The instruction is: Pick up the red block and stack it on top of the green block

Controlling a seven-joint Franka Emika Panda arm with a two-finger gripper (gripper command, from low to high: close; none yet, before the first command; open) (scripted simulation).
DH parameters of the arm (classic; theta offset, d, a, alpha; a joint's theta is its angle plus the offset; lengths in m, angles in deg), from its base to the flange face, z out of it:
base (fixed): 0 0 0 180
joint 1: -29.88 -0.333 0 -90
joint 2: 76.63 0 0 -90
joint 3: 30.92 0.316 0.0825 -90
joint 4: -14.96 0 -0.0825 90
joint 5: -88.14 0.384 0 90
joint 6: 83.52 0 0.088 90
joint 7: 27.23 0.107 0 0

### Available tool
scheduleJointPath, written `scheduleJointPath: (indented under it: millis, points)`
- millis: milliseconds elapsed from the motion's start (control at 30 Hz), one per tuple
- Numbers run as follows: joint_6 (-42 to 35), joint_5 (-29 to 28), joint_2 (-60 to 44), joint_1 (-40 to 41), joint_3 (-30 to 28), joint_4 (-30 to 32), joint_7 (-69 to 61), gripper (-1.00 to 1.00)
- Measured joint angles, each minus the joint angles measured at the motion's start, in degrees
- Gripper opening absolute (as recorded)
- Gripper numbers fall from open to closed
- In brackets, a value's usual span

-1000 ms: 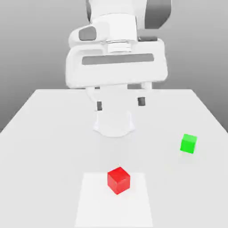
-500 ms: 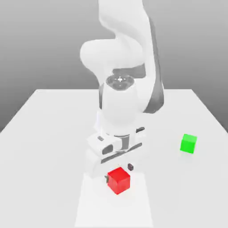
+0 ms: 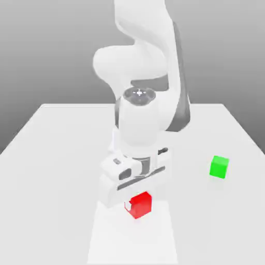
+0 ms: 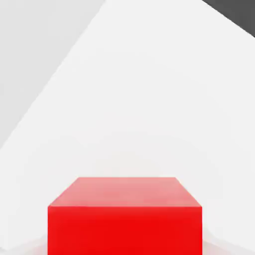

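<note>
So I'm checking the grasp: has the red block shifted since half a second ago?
Yes: the red block sits farther back on the same pale square, the hand at nearly the same height over it.

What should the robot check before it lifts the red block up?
1. The claw is down at the red block: ok, the hand sits low over it in the exterior view.
2. The block is lined up with the hand: ok, the hand view shows the red block centred and very close.
3. The claw is squeezing the block: cannot tell, the hand hides the fingers.
4. The green block is free on top: ok, nothing rests on it.
5. The way to the green block is open: ok, bare table lies between the two blocks.
</note>
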State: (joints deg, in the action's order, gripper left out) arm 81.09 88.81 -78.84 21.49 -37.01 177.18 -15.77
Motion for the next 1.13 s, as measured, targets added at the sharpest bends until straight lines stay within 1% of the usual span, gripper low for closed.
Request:
scheduleJointPath:
  millis: [67, 100, 233, 467, 733, 800, 867, 933, 1000, 1033, 1133]
  points:
    - [-2.6, -1.0, 3.0, 0.3, 0.0, 0.6, 0.8, -1.0]
    - [-3.4, -0.6, 4.1, -0.4, 0.7, 0.8, 1.4, -1.0]
    - [-5.5, 2.9, 7.2, -8.1, 5.4, 2.0, 4.8, -1.0]
    - [-8.5, 8.8, 12.4, -20.0, 15.7, 4.1, 12.3, -1.0]
    - [-11.9, 13.7, 18.7, -33.6, 28.0, 6.5, 22.2, -1.0]
    - [-9.8, 13.2, 16.9, -34.2, 29.9, 6.7, 23.9, -1.0]
    - [-6.2, 11.4, 13.2, -33.3, 30.9, 6.7, 25.5, -1.0]
    - [-2.2, 8.2, 9.0, -32.0, 31.5, 6.6, 27.8, -1.0]
    - [1.9, 2.6, 4.6, -30.2, 31.5, 6.5, 31.7, -1.0]
    - [3.5, -0.5, 2.8, -30.5, 30.7, 6.5, 33.8, 1.0]
    - [3.5, -0.5, 2.8, -29.8, 30.7, 6.5, 33.8, 1.0]
